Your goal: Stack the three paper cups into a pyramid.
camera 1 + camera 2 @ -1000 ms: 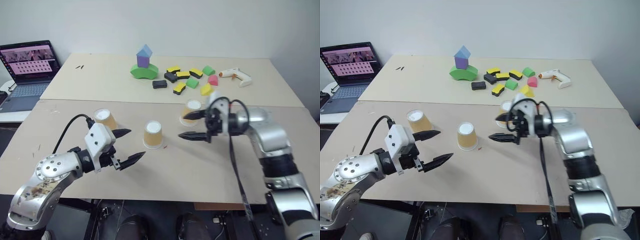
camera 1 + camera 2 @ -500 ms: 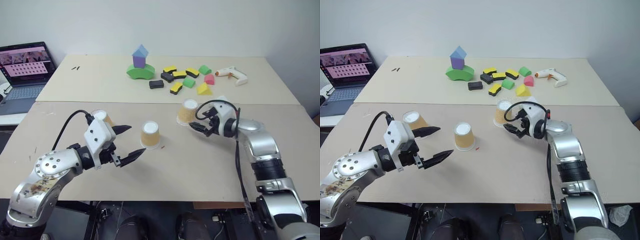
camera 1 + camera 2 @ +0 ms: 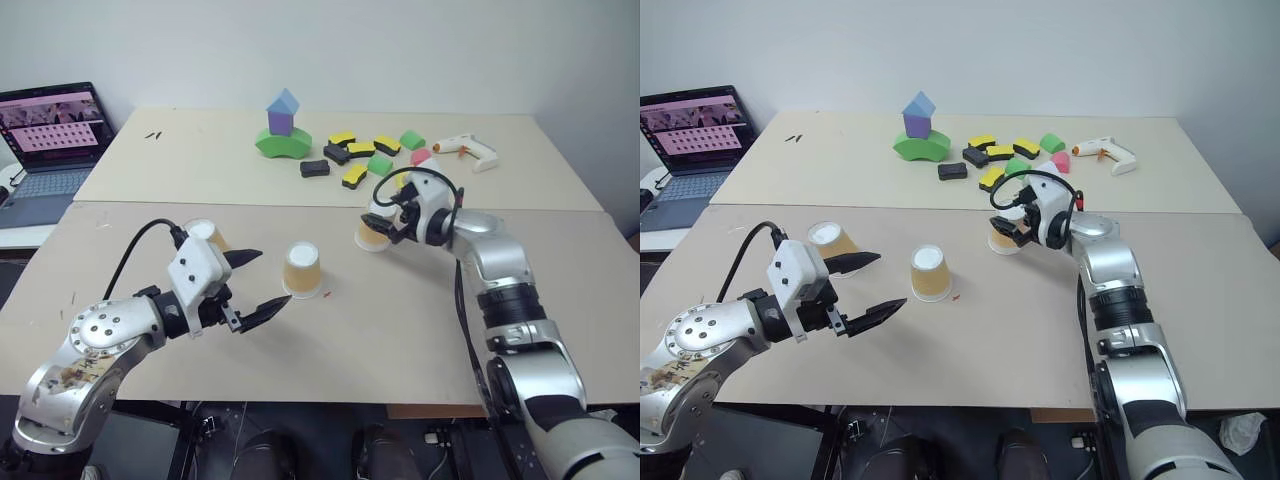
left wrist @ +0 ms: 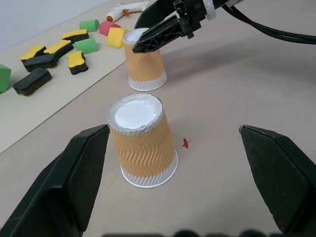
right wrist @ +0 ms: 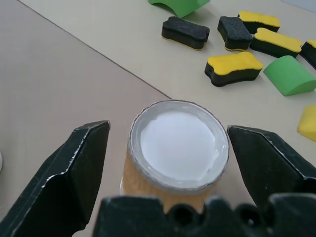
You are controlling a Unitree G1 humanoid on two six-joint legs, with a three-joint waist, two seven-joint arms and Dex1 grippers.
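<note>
Three tan-orange paper cups stand upside down on the near table (image 3: 400, 330). The left cup (image 3: 207, 235) is partly hidden behind my left gripper (image 3: 272, 280), which hovers open just left of the middle cup (image 3: 302, 270). In the left wrist view the middle cup (image 4: 143, 140) stands ahead of the open fingers, untouched. My right gripper (image 3: 378, 226) is open and straddles the right cup (image 3: 370, 236). In the right wrist view that cup (image 5: 175, 148) sits between the two fingers (image 5: 74, 168), with a gap on each side.
On the far table stand a blue-purple-green block tower (image 3: 283, 125), several loose foam blocks (image 3: 365, 160) and a white glue gun (image 3: 470, 152). An open laptop (image 3: 55, 125) sits at the far left. A seam runs between the two tables just behind the right cup.
My right gripper has swung away from me and turned, going from beside the right cup to straddling it. The left arm has kept still.
</note>
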